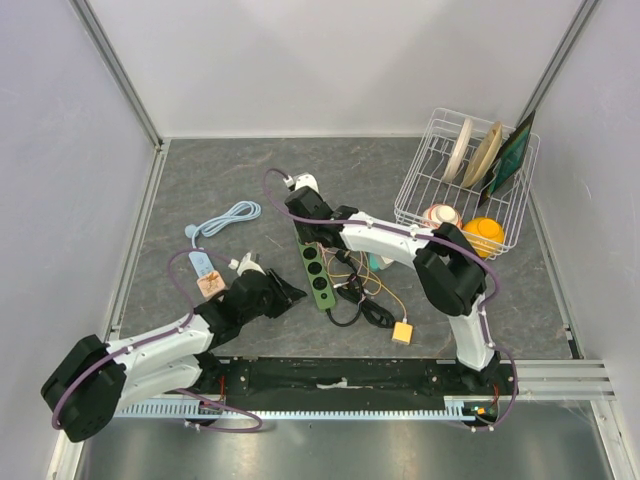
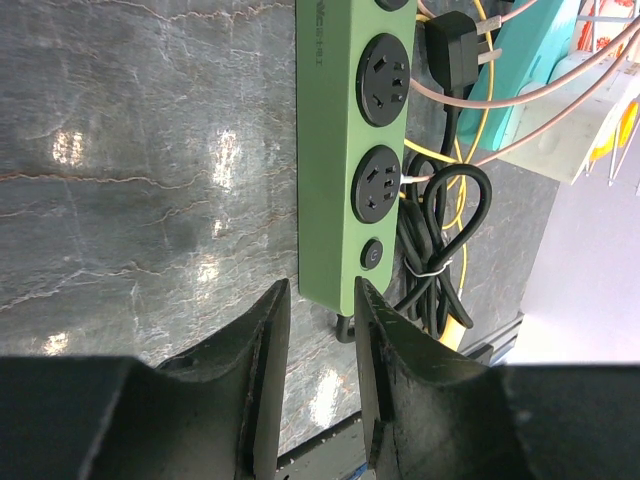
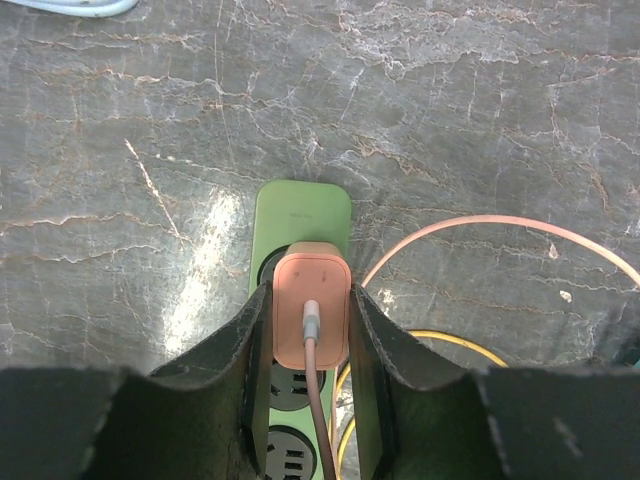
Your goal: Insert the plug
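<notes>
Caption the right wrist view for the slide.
Right gripper clamps the pink plug at the end socket of the green power strip on grey tabletop.

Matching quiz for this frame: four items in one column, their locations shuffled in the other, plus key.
1. pink plug
2. green power strip
3. light blue cable
4. plates

A. upright in the white wire rack
B. between the right gripper fingers
C. on the table, left of the strip
D. switch end just ahead of the left gripper

Pairs: 1-B, 2-D, 3-C, 4-A.
</notes>
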### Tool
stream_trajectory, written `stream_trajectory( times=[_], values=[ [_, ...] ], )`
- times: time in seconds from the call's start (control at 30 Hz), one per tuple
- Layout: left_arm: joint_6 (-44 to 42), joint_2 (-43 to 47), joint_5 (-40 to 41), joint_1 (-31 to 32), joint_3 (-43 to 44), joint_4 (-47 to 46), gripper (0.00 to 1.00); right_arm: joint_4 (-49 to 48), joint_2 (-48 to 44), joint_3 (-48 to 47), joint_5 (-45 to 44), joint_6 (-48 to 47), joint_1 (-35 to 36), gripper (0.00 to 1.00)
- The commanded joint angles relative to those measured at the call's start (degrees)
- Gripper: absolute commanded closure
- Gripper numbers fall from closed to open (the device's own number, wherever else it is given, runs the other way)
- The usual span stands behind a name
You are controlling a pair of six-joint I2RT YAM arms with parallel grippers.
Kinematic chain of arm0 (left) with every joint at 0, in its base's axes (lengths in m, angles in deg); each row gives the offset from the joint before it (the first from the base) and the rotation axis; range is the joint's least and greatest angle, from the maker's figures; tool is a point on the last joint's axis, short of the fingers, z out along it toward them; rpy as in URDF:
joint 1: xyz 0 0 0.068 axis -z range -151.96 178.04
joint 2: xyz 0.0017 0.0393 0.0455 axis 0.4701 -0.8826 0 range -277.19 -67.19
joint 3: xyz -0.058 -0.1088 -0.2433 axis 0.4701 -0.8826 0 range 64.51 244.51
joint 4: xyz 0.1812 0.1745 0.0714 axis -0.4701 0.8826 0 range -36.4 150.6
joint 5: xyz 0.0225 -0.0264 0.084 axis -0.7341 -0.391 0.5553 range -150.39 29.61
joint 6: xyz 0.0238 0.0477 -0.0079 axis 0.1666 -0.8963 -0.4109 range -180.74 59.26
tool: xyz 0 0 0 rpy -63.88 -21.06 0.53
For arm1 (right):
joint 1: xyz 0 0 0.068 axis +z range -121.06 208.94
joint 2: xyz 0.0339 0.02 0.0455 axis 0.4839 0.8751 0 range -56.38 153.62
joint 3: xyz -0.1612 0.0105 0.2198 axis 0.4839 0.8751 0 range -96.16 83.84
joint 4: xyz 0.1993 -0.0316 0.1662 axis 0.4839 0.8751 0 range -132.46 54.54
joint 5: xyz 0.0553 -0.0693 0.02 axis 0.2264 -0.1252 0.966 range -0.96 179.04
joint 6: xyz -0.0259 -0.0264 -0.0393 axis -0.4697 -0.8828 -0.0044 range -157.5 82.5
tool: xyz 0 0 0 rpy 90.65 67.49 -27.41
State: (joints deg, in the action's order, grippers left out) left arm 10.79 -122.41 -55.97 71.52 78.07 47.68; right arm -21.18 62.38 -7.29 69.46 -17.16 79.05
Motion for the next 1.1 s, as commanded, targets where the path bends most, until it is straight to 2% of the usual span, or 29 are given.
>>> stream_trajectory(
  times=[0.0, 0.27, 0.37, 0.57, 0.73, 1.07],
  values=[
    [-1.13, 0.55, 3.05, 0.02, 1.29, -0.59, 0.62, 8.69, 6.57, 10.1, 2.52, -1.44, -0.19, 1.0],
    [-0.86, 1.87, 1.55, 0.02, 2.17, 2.22, 0.62, 7.37, 10.44, 10.27, 5.24, 1.02, 1.22, 1.0],
    [-0.86, 3.53, 2.34, 0.02, 2.35, 3.71, 0.62, 10.0, 12.19, 8.52, 5.42, 1.2, 1.22, 1.0],
    [0.02, 6.44, 3.92, -0.07, 2.26, 5.21, 0.62, 9.93, 8.86, 15.8, 6.91, 0.32, 1.22, 1.0],
    [0.54, 6.71, 3.22, -0.15, 2.08, 5.56, 0.62, 11.33, 13.77, 14.32, 10.77, 0.32, 1.22, 1.0],
    [0.28, 6.88, 4.28, -0.5, 3.57, 8.46, 0.62, 9.93, 15.02, 18.44, 15.26, 0.05, 0.17, 1.0]
  ],
)
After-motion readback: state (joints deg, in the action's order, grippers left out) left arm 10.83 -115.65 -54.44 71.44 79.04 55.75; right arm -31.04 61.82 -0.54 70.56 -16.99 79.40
